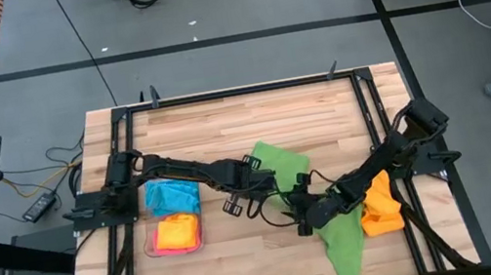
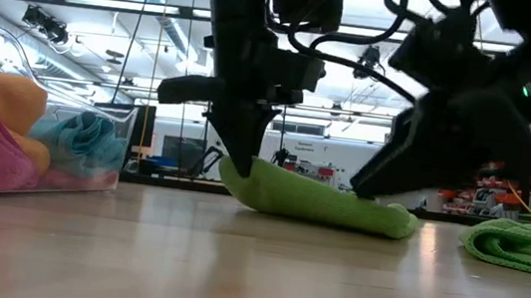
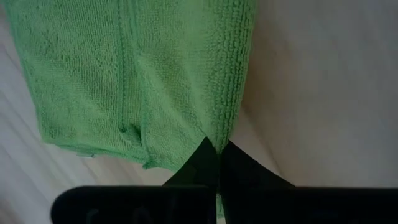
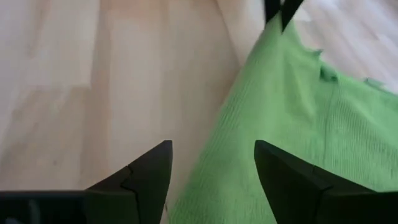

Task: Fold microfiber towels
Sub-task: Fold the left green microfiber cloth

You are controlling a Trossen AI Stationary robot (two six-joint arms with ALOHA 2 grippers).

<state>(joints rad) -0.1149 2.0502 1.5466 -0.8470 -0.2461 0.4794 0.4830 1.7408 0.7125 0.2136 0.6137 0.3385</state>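
Note:
A green microfiber towel (image 1: 281, 161) lies near the table's middle, partly folded over itself (image 3: 124, 74). My left gripper (image 3: 217, 155) comes down steeply from above and is shut on it (image 2: 242, 161). My right gripper (image 4: 211, 165) stands open just on the near right of it (image 1: 304, 219). One of its fingers is over the green cloth and the other over bare wood. More green cloth (image 1: 343, 240) runs toward the near edge; whether it is the same towel I cannot tell. An orange towel (image 1: 380, 207) lies under the right arm. My left gripper pinches the green towel at its edge (image 3: 214, 134), beside a corner, between the two fingertips. The fingers point steeply down from above. That end (image 2: 235, 174) is raised a little, and the rest of the towel (image 2: 339, 210) lies on the table.
A clear plastic tray (image 1: 152, 243) at the near left holds blue, orange and pink towels (image 2: 6, 140). A black frame (image 1: 238, 91) borders the wooden table. Bare wood (image 1: 224, 126) shows at the far side.

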